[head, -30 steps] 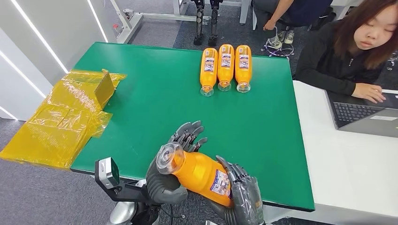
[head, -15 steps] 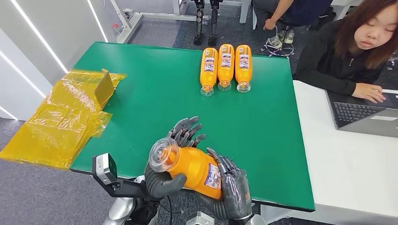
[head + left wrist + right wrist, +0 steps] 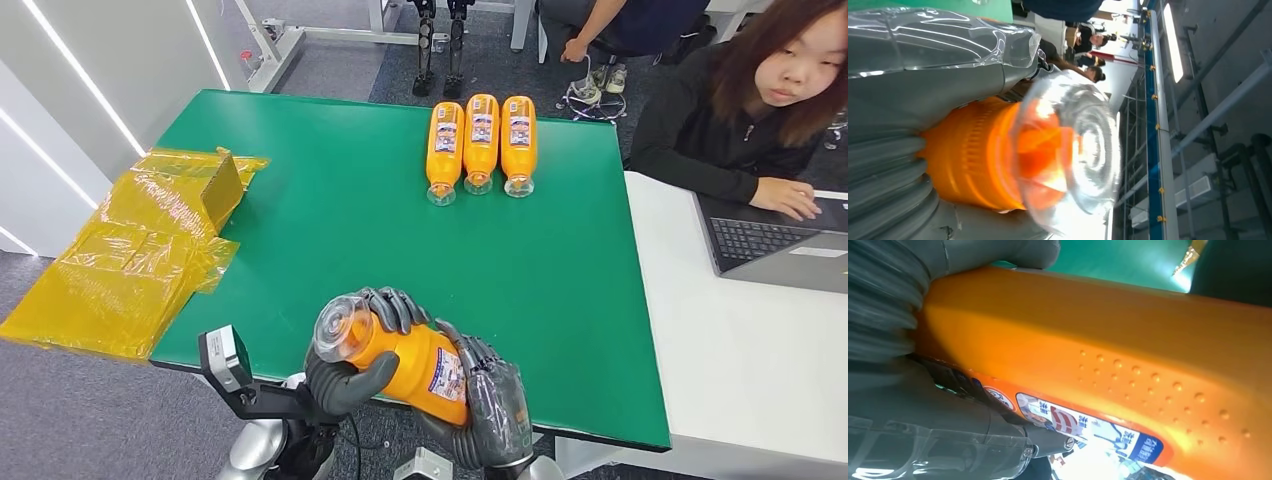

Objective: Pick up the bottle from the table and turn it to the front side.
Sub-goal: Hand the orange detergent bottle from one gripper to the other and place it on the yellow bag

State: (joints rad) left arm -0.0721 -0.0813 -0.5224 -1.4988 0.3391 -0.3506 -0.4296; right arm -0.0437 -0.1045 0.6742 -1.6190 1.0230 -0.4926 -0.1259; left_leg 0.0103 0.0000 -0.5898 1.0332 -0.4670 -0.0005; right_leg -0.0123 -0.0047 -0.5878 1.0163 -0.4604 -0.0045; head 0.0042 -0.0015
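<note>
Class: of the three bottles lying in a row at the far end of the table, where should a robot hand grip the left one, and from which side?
Grip the left bottle around its body from above and from its open left side: another bottle touches its right.

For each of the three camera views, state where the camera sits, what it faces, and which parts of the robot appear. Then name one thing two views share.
Head view: high on the body, facing down at the green table; left hand and right hand hold the orange bottle.
Left wrist view: behind the left hand, facing the bottle's clear cap.
Right wrist view: behind the right hand, facing the bottle's label.
Shared: the bottle.
</note>
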